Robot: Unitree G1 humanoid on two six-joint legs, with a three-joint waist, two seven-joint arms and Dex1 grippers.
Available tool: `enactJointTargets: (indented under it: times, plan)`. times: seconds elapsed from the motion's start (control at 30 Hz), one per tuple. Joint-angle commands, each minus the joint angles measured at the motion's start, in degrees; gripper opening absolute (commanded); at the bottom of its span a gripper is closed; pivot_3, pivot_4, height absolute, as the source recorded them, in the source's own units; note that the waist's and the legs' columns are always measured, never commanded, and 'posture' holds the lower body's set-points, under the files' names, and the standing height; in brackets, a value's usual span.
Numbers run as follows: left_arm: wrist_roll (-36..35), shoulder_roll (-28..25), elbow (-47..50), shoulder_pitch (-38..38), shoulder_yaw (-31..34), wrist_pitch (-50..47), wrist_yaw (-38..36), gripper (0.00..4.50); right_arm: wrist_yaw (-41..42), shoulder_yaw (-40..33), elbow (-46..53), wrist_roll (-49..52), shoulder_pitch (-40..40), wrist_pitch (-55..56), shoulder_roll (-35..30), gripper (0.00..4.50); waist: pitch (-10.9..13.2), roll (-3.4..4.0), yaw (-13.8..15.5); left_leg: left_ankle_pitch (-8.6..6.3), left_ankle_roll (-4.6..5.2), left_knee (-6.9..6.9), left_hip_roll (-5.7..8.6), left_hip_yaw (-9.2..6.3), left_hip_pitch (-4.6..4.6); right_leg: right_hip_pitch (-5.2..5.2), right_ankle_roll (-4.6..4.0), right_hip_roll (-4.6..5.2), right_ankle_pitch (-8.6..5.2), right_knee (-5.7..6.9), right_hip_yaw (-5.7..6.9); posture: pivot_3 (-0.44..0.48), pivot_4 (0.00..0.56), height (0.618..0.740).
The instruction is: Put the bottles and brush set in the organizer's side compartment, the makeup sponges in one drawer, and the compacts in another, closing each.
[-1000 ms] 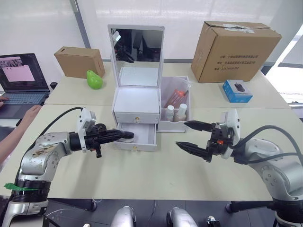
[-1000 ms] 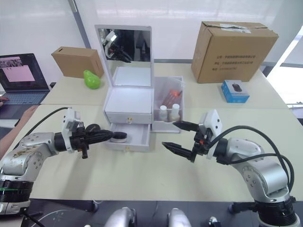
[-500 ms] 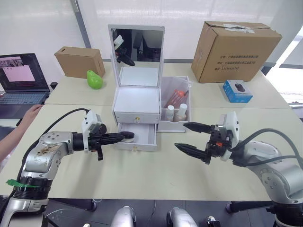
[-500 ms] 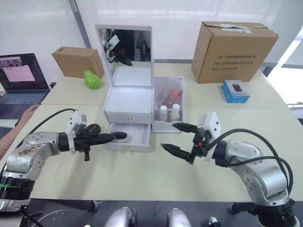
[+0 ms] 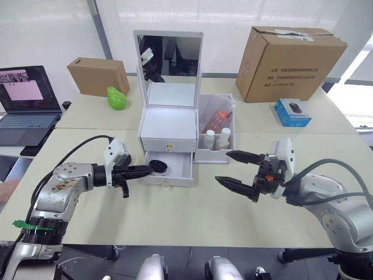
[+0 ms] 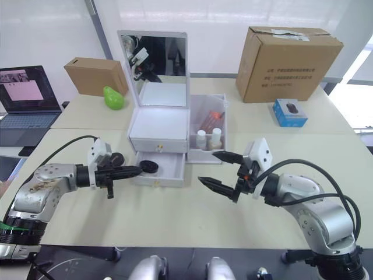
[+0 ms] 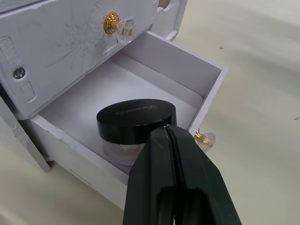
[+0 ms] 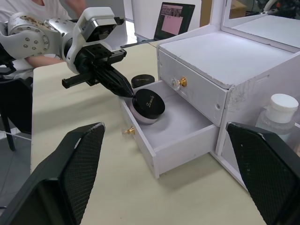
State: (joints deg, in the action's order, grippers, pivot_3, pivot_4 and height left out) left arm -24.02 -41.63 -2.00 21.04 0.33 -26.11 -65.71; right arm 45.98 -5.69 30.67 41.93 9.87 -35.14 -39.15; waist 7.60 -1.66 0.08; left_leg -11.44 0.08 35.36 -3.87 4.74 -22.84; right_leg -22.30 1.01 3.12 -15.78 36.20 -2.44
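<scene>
The white organizer point(image 5: 168, 125) stands mid-table with its mirror lid upright. Its lower drawer point(image 5: 178, 169) is pulled open and one black compact point(image 5: 158, 167) lies inside. My left gripper point(image 5: 150, 170) is shut with nothing in it, its tip against that compact's side point(image 7: 136, 117). The other compact point(image 6: 116, 158) lies on the table just left of the drawer. The upper drawer point(image 5: 168, 143) is closed. Two white-capped bottles point(image 5: 216, 138) and the brush set point(image 5: 220, 119) stand in the side compartment point(image 5: 228, 102). My right gripper point(image 5: 222, 166) hangs open, right of the drawer. The makeup sponges are out of view.
A laptop point(image 5: 26, 93) sits at the far left edge. A small cardboard box point(image 5: 98, 76) and a green pear-shaped object point(image 5: 116, 98) are behind the left arm. A large cardboard box point(image 5: 288, 55) and a small blue box point(image 5: 291, 112) stand at the back right.
My left gripper's tip has moved down a little, with the compact lying in the open drawer. A person's hand at the left edge has gone. The right arm has barely moved.
</scene>
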Motion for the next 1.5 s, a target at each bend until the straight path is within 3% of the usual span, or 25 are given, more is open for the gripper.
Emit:
enactJointTargets:
  times: [0.03,0.27,0.53,0.63,0.7,0.87,1.03,1.4,1.5]
  plan:
    - [0.7,0.1,-0.2,1.5,-0.1,1.3,0.1,0.04,-0.3,-1.6,2.3,1.7,-0.3,0.0,-0.1,4.5,0.0,0.0,0.0,0.0,0.0,0.0,0.0,0.0,-0.01,0.0,0.0,0.0,0.0,0.0,0.0,0.0,0.15,0.74]
    - [-0.6,-0.9,0.4,1.5,2.8,0.5,-0.4,0.04,-0.6,-1.9,2.5,2.2,-0.5,0.0,-0.4,4.5,0.0,0.0,-0.1,0.0,0.0,0.0,0.0,-0.02,-0.01,-0.01,0.0,-0.02,0.0,0.0,-0.01,0.0,0.15,0.74]
    - [-6.4,-9.3,-1.9,-4.8,18.1,-2.1,-1.2,0.04,0.8,-11.9,0.3,2.8,-6.9,1.2,-4.5,4.5,0.0,0.0,-0.4,0.0,0.0,0.0,-0.04,-0.02,0.02,-0.01,-0.01,-0.01,-0.01,0.0,0.0,0.0,0.15,0.74]
    - [-4.4,-13.6,-7.5,-8.2,23.5,1.5,-1.6,0.57,3.4,-18.6,-3.8,0.8,-12.0,4.0,-6.1,4.5,0.0,0.0,-0.3,0.0,0.0,-0.01,-0.03,-0.01,0.05,0.02,-0.01,0.02,-0.02,0.0,0.02,0.0,0.15,0.74]
    - [-3.6,-15.2,-9.6,-9.7,24.6,3.2,-1.9,1.2,4.6,-20.8,-5.7,-0.4,-13.9,5.9,-6.5,4.5,0.0,0.0,-0.2,-0.01,0.0,-0.01,-0.03,0.02,0.06,0.03,-0.02,0.05,-0.03,-0.05,0.04,0.0,0.15,0.74]
    - [2.1,-21.8,-25.5,-14.6,29.4,14.8,-2.5,2.76,11.8,-28.0,-20.2,-7.7,-23.3,14.4,-9.0,4.5,0.0,0.0,0.1,-0.01,-0.02,-0.02,-0.01,0.16,0.11,0.02,-0.06,0.2,-0.07,-0.07,0.09,0.0,0.15,0.74]
    - [3.1,-22.4,-30.9,-17.0,30.7,19.9,-2.9,4.33,13.5,-29.6,-28.2,-9.8,-24.5,19.3,-8.3,4.5,0.0,0.02,0.0,-0.02,-0.03,-0.16,-0.07,0.26,0.15,-0.05,-0.36,0.33,-0.24,-0.08,0.08,0.0,0.15,0.74]
    - [0.9,-19.1,-23.0,-22.2,33.8,17.6,-1.0,4.42,12.0,-26.6,-25.9,-8.7,-21.4,18.3,-6.6,4.5,0.0,0.03,-0.2,-0.11,-0.17,-0.24,-0.09,0.3,0.18,-0.05,-0.09,0.33,-0.07,-0.07,0.05,0.0,0.15,0.74]
    - [-0.8,-15.6,-16.7,-24.5,34.6,15.5,1.6,4.42,10.8,-24.6,-21.4,-6.9,-18.6,15.8,-6.4,4.5,0.0,0.03,-0.3,-0.1,-0.17,-0.25,-0.1,0.29,0.19,-0.04,-0.09,0.32,-0.07,-0.05,0.05,0.0,0.15,0.74]
